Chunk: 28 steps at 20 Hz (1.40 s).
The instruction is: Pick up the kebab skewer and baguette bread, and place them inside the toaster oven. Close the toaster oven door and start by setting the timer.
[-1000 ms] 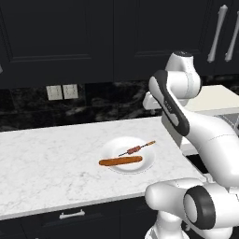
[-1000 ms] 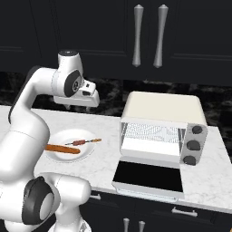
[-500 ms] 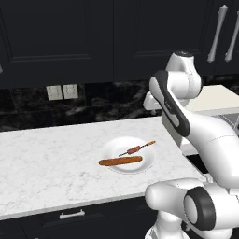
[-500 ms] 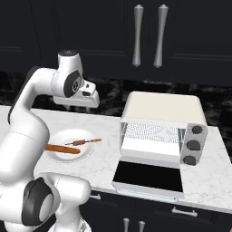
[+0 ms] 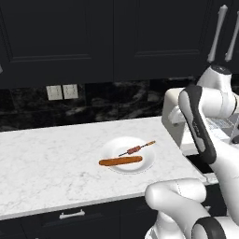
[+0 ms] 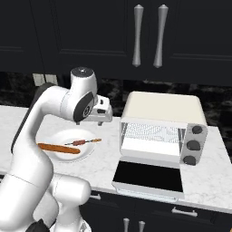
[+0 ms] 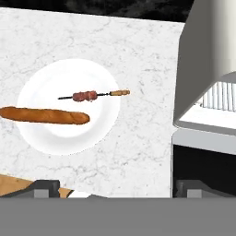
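Note:
The kebab skewer (image 5: 136, 149) (image 6: 81, 142) (image 7: 92, 96) and the orange-brown baguette bread (image 5: 120, 161) (image 6: 58, 147) (image 7: 44, 115) lie side by side on a white plate (image 5: 112, 150) (image 6: 63, 134) (image 7: 69, 136). To the plate's right stands the cream toaster oven (image 6: 163, 108) (image 7: 207, 55). Its dark glass door (image 6: 148, 177) (image 7: 203, 166) lies folded down flat, and the wire rack inside shows. My gripper (image 6: 101, 120) (image 7: 117, 186) hangs open and empty above the counter, between plate and oven, touching neither.
Three round knobs (image 6: 194, 145) run down the oven's right front. The white marble counter (image 5: 46, 158) stretches left of the plate. Wall outlets (image 5: 62, 91) sit on the dark backsplash, and dark cabinets with long handles (image 6: 147, 36) hang overhead.

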Tool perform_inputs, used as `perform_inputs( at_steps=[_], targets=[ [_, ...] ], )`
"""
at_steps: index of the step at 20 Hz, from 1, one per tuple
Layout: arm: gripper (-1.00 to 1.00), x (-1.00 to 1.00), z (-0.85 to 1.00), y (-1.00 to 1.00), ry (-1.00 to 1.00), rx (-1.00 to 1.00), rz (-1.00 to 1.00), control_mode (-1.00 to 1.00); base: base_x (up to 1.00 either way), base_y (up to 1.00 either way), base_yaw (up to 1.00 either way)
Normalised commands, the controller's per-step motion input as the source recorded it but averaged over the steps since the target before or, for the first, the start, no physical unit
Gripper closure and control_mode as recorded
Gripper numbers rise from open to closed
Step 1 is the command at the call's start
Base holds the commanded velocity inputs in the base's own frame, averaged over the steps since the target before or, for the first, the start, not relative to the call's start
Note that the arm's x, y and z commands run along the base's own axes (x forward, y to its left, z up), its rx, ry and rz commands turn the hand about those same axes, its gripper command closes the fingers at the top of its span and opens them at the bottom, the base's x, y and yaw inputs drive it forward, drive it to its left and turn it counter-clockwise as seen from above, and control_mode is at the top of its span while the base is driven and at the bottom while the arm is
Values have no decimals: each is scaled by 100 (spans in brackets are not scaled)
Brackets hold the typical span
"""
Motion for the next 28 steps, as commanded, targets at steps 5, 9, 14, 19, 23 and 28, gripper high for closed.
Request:
perform_inputs(
  at_steps=[5, 9, 14, 19, 23, 28],
  targets=[
    [-100, -51, -23, -76, -23, 0, 12, -100, 0, 0, 0],
    [-100, -54, -37, -77, -35, -1, 5, -100, 0, 0, 0],
    [-100, -18, -47, -37, -48, -5, 3, -100, 0, 0, 0],
    [-100, 5, -16, -49, -27, 0, 9, -100, 0, 0, 0],
    [-100, 18, -12, -44, -21, 0, 2, -100, 0, 0, 0],
    [-100, 58, -36, -7, -10, -1, 0, -100, 0, 0, 0]
  ],
)
